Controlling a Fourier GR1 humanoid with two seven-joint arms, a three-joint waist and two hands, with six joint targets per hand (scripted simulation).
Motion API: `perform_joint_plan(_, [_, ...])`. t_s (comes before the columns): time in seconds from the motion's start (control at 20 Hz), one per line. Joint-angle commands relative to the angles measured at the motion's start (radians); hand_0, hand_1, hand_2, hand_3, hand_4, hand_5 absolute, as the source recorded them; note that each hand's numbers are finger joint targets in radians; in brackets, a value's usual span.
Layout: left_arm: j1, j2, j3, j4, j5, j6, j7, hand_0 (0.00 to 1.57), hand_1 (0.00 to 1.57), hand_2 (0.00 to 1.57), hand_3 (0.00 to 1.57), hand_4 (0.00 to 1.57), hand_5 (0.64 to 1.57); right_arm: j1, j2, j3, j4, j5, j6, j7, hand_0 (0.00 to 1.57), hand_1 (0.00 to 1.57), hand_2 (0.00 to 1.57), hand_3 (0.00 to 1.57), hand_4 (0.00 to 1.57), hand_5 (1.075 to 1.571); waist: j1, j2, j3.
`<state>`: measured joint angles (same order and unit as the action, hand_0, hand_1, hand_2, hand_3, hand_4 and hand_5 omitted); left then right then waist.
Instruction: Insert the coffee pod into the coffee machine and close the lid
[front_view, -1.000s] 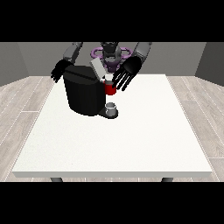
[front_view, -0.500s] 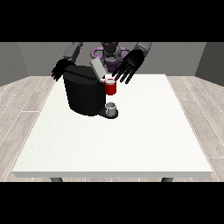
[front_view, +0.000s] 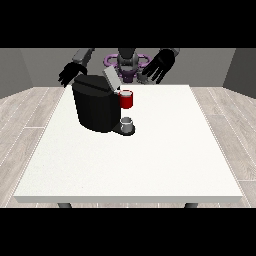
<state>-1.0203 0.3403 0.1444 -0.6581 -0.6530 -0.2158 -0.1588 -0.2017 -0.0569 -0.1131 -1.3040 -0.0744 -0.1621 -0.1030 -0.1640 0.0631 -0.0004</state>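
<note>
The black coffee machine (front_view: 96, 108) stands on the white table (front_view: 150, 160) left of centre, towards the back. Its grey lid (front_view: 110, 79) is tilted up. A red thing at the machine (front_view: 127, 99) sits at its front top. A grey thing (front_view: 128, 123) rests on the machine's low base. The hand at the view's right (front_view: 158, 64) hovers above and to the right of the machine, fingers spread, holding nothing. The hand at the view's left (front_view: 68, 74) hangs behind the machine's back corner with relaxed fingers, and I cannot tell whether it touches the machine.
The robot's torso (front_view: 128, 62) is behind the table's far edge. Wooden floor surrounds the table. White tabletop stretches in front of and to the right of the machine.
The hand at the view's right has risen and moved to the right, away from the red thing at the machine. The hand at the view's left has barely shifted.
</note>
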Motion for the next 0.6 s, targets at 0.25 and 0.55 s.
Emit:
perform_joint_plan(0.25, [0.237, -0.167, 0.178, -0.014, 0.265, -0.037, -0.095, 0.00, 0.00, 0.00, 0.00, 0.00, 1.571, 0.147, -0.021, -0.009, -0.010, 0.009, 0.008, -0.016, 0.00, 0.00, 0.00, 0.00, 0.49, 1.571, 0.127, -0.221, -0.0006])
perform_joint_plan(0.55, [0.362, -0.234, 0.231, -0.024, 0.351, -0.033, -0.098, 0.00, 0.00, 0.00, 0.00, 0.14, 1.571, 0.156, -0.059, 0.036, -0.086, -0.006, 0.103, 0.024, 0.00, 0.00, 0.00, 0.00, 0.37, 1.571, 0.156, -0.301, -0.0002])
